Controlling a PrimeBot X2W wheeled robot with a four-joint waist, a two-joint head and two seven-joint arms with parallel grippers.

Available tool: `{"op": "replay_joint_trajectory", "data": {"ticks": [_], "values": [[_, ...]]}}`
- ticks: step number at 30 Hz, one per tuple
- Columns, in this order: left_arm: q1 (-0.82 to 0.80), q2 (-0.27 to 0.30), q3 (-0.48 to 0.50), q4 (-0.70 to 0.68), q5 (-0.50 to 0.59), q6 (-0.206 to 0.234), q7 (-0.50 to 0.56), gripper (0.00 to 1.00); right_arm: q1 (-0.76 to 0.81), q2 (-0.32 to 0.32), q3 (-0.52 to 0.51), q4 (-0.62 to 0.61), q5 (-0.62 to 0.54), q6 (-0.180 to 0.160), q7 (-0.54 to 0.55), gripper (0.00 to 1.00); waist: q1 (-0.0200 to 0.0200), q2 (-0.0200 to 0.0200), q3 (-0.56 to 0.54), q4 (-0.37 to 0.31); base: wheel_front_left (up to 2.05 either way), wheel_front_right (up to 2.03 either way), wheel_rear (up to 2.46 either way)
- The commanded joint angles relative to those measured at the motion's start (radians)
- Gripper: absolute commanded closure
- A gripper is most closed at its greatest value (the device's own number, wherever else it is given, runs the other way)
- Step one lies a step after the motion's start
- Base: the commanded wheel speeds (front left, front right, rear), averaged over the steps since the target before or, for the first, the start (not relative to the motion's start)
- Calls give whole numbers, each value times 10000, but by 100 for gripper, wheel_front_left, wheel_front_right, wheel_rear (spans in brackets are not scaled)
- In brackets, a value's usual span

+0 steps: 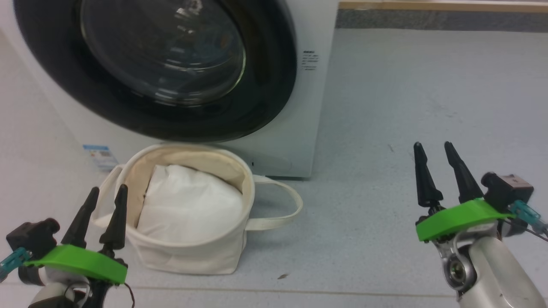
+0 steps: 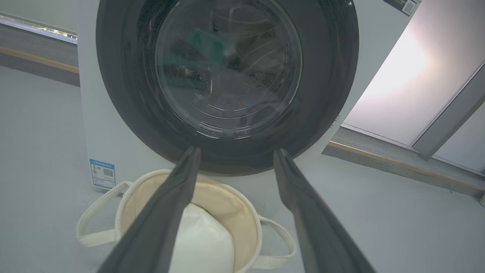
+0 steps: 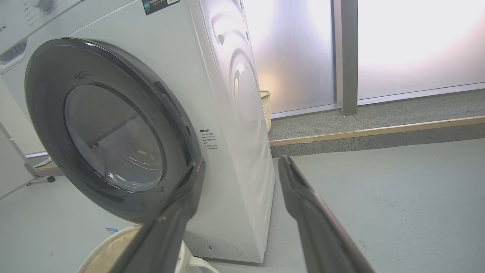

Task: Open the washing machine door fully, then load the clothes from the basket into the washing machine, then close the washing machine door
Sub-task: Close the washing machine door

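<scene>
1. Left gripper (image 1: 109, 188) hangs at the lower left, fingers spread wide and empty, just beside the near-left rim of the basket (image 1: 184, 256). The right gripper (image 1: 432, 144) is equally wide and empty, over bare floor (image 1: 406, 85) well to the right of the washing machine (image 1: 308, 107).
2. The washing machine door (image 1: 171, 64) lies shut against the machine's front. The basket stands on the floor directly below it, close against the machine.
3. A plain white pad (image 1: 188, 205) fills the basket, and no printed clothes lie on top of it. Through the glass the left wrist view gives dim teal and brownish shapes, too murky to name.
4. Judged from this, loading and closing look finished.
5. The door lies up and to the left of the right gripper, and up and slightly right of the left one. The right wrist view shows a recess on the door's right edge, so the right arm is nearer that side. Any last press on that edge would probably suit the right arm, moving left and forward.
</scene>
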Motion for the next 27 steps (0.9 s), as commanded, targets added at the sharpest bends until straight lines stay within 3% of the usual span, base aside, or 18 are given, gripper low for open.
{"op": "replay_joint_trajectory", "data": {"ticks": [1, 27], "values": [[-307, 431, 422, -382, -52, -57, -120, 0, -52, 36, 17, -462, 77, -2, -49, 0, 3, 0, -347, -422, 0, 0, 0], [-280, 351, 345, -500, 111, -57, -120, 0, 801, 171, -151, -807, -4, -2, -49, 0, 3, 0, -571, -177, 0, 0, 0]]}}
